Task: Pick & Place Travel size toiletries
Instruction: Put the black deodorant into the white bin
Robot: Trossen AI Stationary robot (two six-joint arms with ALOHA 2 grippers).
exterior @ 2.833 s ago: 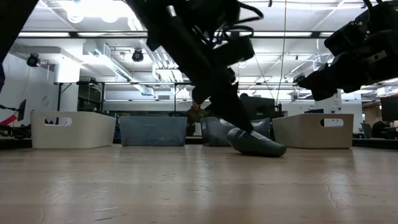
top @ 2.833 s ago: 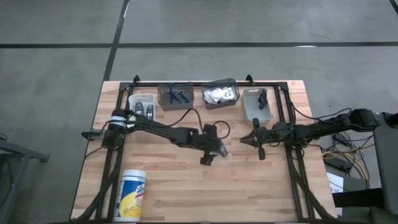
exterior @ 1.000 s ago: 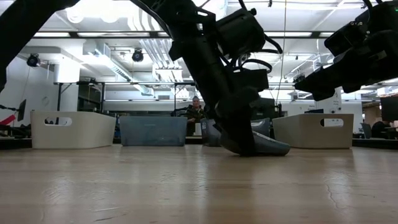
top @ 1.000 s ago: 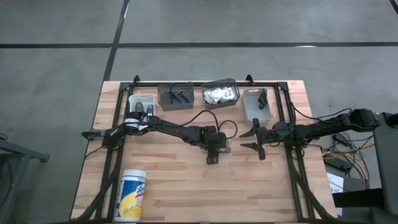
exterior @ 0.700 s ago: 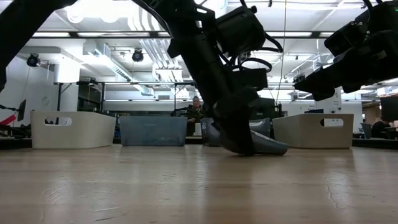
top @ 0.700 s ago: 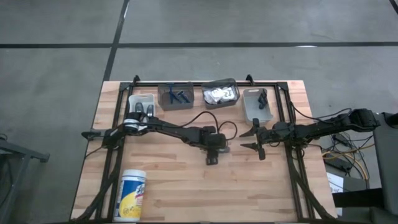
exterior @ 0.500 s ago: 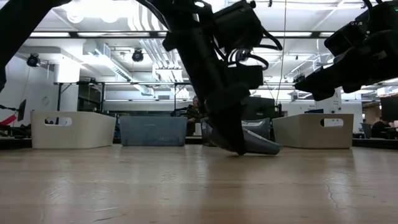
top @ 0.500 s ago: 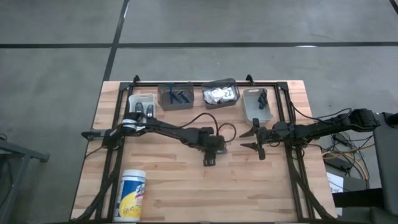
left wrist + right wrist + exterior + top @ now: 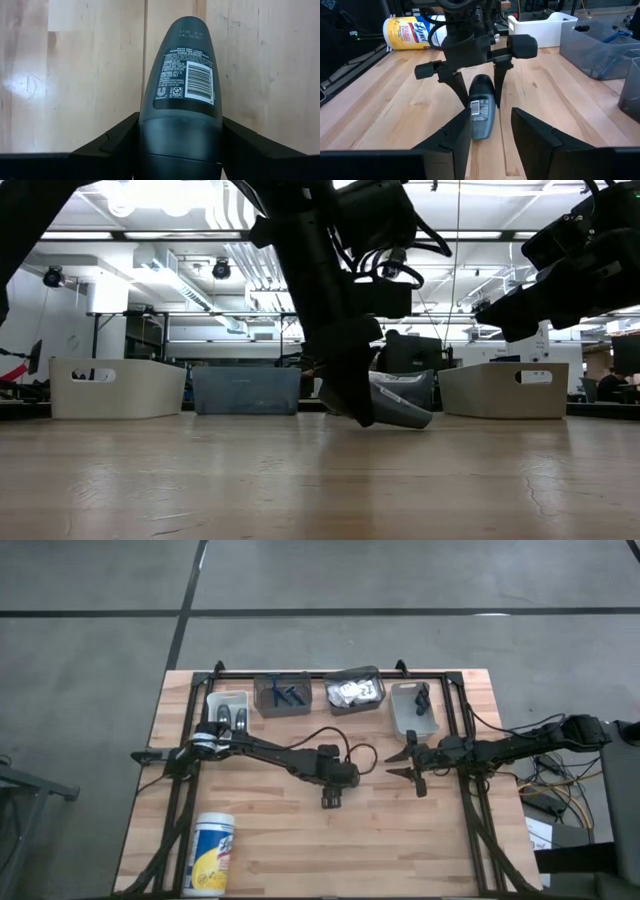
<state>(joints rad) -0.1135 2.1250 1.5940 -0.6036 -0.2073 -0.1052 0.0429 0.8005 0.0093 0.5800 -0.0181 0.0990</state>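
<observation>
A dark grey oblong tube (image 9: 182, 85) with a barcode label is in my left gripper (image 9: 333, 792), which is shut on it over the middle of the table. The low view shows the tube (image 9: 398, 406) just above the tabletop. My right gripper (image 9: 404, 766) waits right of it, level and open, its fingers pointing at the tube (image 9: 481, 107). At the far edge, more dark tubes lie in a white bin (image 9: 228, 705). Beside it, blue sticks are in a bin (image 9: 281, 693), white packets in a clear bin (image 9: 354, 691) and black pieces in a grey bin (image 9: 413, 705). My left gripper pinches the tube's wide end (image 9: 180, 137) between its two fingers, one on each side. The fingers (image 9: 457, 87) slant down from above. The tube sticks out past the fingertips with its rounded end (image 9: 192, 30) leading. It hangs tilted, a little clear of the table.
A white canister with a blue-and-yellow label (image 9: 211, 852) lies near the table's near left corner. A black frame (image 9: 330, 673) runs along the far edge behind the bins. Bare wood lies near of both grippers.
My left gripper has moved toward the table's left edge and upward, still shut on the tube. The tube, which rested on the table a second ago, has come up off it and gone along.
</observation>
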